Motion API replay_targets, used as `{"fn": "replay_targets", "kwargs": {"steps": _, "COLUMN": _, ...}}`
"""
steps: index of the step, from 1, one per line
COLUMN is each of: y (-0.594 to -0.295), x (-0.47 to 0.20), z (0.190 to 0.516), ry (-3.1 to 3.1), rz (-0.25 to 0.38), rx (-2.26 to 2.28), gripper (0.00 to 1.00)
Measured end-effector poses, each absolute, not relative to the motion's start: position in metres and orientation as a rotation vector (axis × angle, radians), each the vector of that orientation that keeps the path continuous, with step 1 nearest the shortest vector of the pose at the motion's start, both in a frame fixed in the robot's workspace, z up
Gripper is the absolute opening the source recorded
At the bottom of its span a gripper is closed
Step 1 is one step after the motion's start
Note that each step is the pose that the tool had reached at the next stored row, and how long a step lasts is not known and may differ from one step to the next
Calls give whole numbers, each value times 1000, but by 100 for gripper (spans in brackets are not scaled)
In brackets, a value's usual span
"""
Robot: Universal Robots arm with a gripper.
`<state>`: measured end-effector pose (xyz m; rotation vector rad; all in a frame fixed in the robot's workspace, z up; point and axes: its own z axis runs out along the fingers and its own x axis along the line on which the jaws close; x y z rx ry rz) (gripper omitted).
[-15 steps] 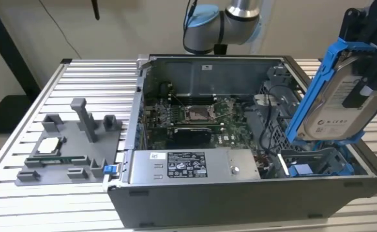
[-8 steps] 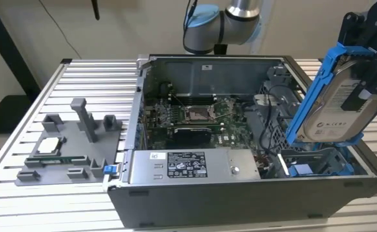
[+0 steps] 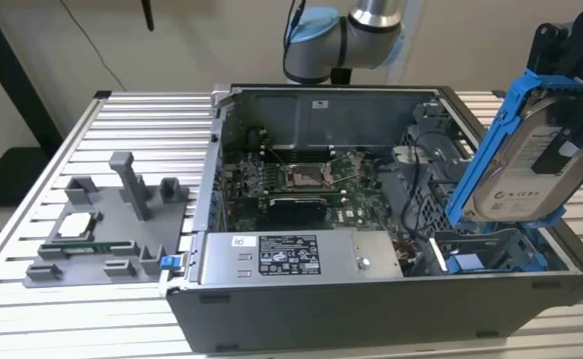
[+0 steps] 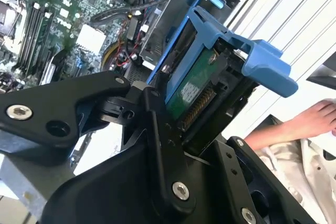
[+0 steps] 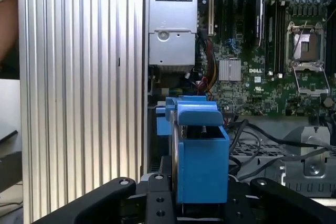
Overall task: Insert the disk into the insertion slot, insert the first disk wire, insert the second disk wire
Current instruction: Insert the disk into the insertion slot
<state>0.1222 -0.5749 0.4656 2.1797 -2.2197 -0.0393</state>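
Note:
My gripper [image 3: 548,142] is shut on the disk [image 3: 527,187], a silver-grey drive with a white label in a bright blue carrier. I hold it tilted on end above the case's corner at the exterior view's right. Just beneath it is the insertion slot [image 3: 491,253], a grey bay with blue rails. In both wrist views the black fingers [image 4: 152,119] clamp the blue carrier [image 5: 202,156] from two sides, and the drive's green board [image 4: 191,92] shows in the second. Dark cables [image 3: 426,149] lie inside the case beside the bay. I cannot tell which of them are the disk wires.
The open computer case holds a motherboard [image 3: 301,179], a labelled grey power-supply box [image 3: 291,258] and a perforated cage [image 3: 426,213]. A grey fixture [image 3: 111,224] with small parts stands on the ribbed metal table at the exterior view's left. A person's hand [image 4: 315,119] rests beyond the table edge.

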Motion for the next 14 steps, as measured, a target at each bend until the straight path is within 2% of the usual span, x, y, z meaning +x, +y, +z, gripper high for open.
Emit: {"fn": "replay_targets", "kwargs": {"steps": 14, "y": -575, "x": 129, "z": 450, "ry": -2229, "rz": -61, "rx": 2189, "gripper": 0}}
